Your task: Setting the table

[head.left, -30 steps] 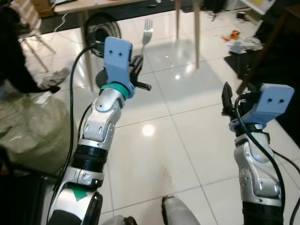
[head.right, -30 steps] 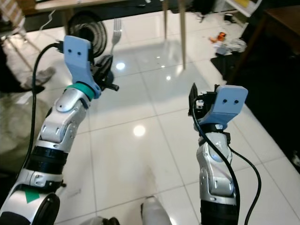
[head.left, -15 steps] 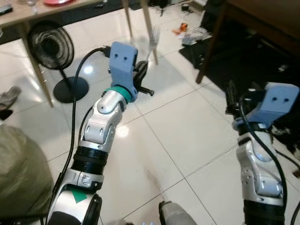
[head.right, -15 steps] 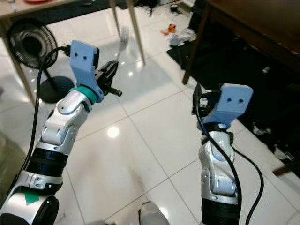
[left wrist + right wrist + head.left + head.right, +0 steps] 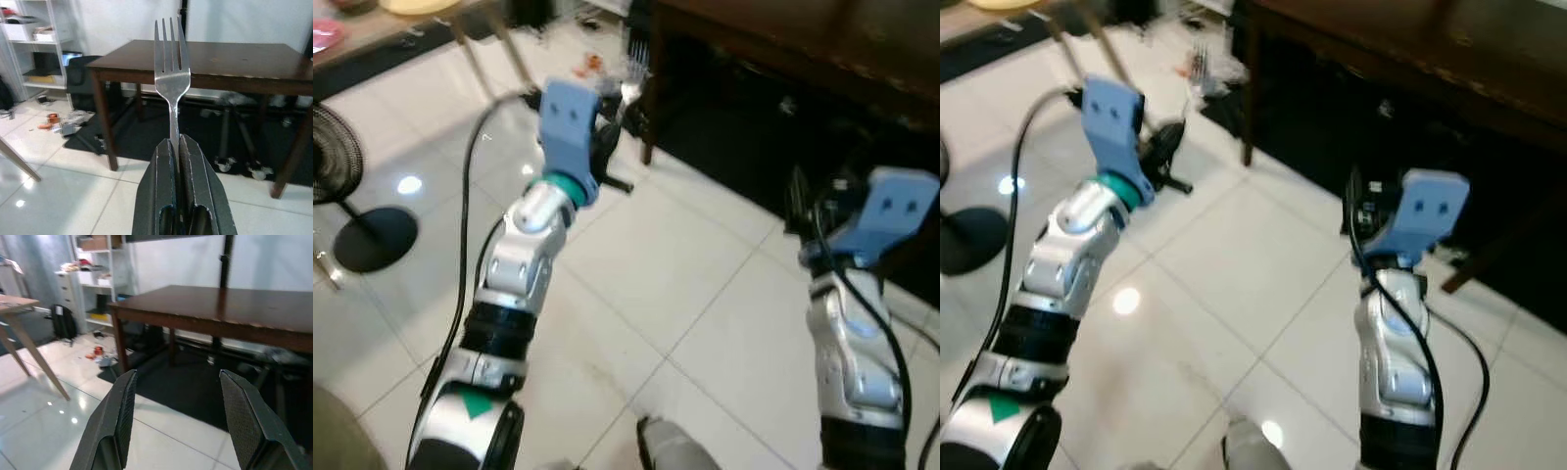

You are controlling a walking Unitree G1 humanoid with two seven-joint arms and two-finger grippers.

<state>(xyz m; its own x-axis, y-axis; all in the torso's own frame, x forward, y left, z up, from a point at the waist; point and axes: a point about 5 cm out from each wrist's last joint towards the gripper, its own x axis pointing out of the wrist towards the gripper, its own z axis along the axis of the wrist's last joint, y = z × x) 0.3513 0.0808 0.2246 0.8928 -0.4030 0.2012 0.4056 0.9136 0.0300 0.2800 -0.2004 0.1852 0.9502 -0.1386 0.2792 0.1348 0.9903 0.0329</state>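
A silver fork (image 5: 172,81) stands upright, tines up, with my left gripper (image 5: 177,147) shut on its handle. In the left eye view the same fork (image 5: 632,70) is blurred, held up at chest height by the left gripper (image 5: 607,137). My right gripper (image 5: 176,406) is open with nothing between its fingers (image 5: 120,411); in the eye views the right gripper (image 5: 1356,201) is raised on the right. A dark brown wooden table (image 5: 230,61) stands ahead, its top (image 5: 1430,44) across the upper right of the eye views.
White glossy floor tiles (image 5: 685,274) lie between me and the table. A dark mat and wheeled chair bases (image 5: 234,161) sit under the dark table. A black fan base (image 5: 372,235) is to the left. White shelving (image 5: 34,49) and floor clutter (image 5: 61,125) lie further off.
The camera has swung right: the light table and fan slid out to the left and the dark table came into view. Both arms keep their pose, the fork still held.
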